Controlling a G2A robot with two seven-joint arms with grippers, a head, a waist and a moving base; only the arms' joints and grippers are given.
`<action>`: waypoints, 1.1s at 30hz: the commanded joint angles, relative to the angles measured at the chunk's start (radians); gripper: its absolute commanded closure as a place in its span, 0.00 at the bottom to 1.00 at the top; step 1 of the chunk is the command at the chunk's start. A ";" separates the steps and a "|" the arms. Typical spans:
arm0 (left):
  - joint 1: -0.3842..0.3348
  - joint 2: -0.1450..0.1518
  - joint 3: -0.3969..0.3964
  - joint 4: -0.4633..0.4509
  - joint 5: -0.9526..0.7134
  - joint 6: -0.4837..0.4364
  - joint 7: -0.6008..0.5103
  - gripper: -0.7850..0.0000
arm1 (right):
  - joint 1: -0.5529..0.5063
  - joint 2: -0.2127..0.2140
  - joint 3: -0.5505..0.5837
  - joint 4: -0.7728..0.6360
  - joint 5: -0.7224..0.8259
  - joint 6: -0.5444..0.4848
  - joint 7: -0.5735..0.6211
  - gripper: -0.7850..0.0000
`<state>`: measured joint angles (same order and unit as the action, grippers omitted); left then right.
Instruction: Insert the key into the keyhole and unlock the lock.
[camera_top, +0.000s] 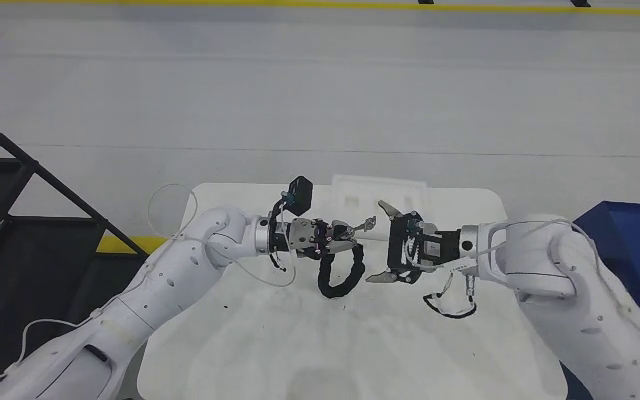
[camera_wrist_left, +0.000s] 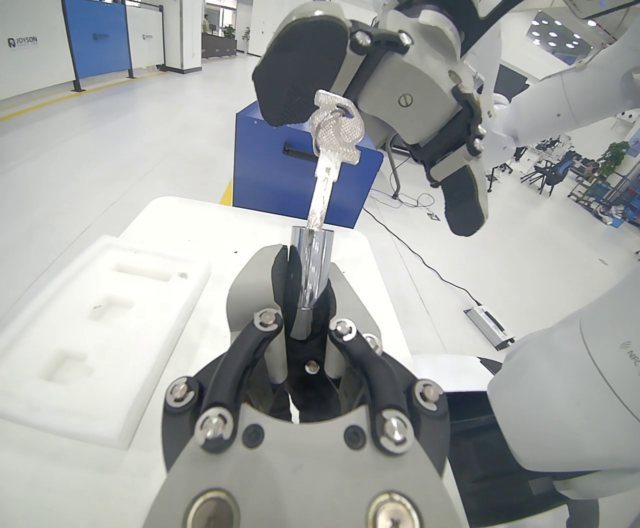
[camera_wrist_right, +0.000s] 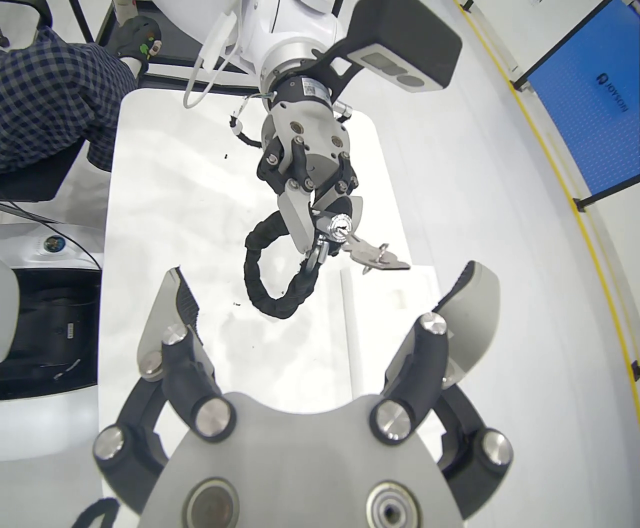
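— Where's the lock (camera_wrist_left: 311, 270)?
— Held up off the table (camera_top: 300, 340). The left gripper (camera_wrist_right: 327, 225) is clamped on its chrome barrel, and the black cable loop hangs under it.
— And the key (camera_wrist_left: 336, 135)?
— Its blade sits in the lock's keyhole, head sticking out.
— Is the right gripper (camera_wrist_right: 325, 277) gripping it?
— No. It faces the lock with jaws spread wide, near the key's head.
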<state>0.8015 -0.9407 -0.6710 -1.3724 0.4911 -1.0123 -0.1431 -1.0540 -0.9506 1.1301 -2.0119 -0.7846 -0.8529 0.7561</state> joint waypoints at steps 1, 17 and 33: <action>0.002 -0.002 -0.004 0.001 0.000 0.000 -0.003 1.00 | -0.003 -0.001 -0.010 -0.009 -0.025 -0.005 -0.020 0.00; 0.016 -0.016 -0.050 -0.015 0.029 0.003 -0.041 1.00 | 0.104 -0.016 -0.132 0.004 -0.037 0.030 0.055 0.00; 0.052 -0.015 -0.102 -0.043 0.084 0.000 -0.062 1.00 | 0.130 -0.002 -0.128 -0.006 0.001 0.085 0.187 0.00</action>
<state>0.8521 -0.9558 -0.7716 -1.4125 0.5688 -1.0123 -0.2014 -0.9230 -0.9546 0.9974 -2.0159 -0.7804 -0.7641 0.9411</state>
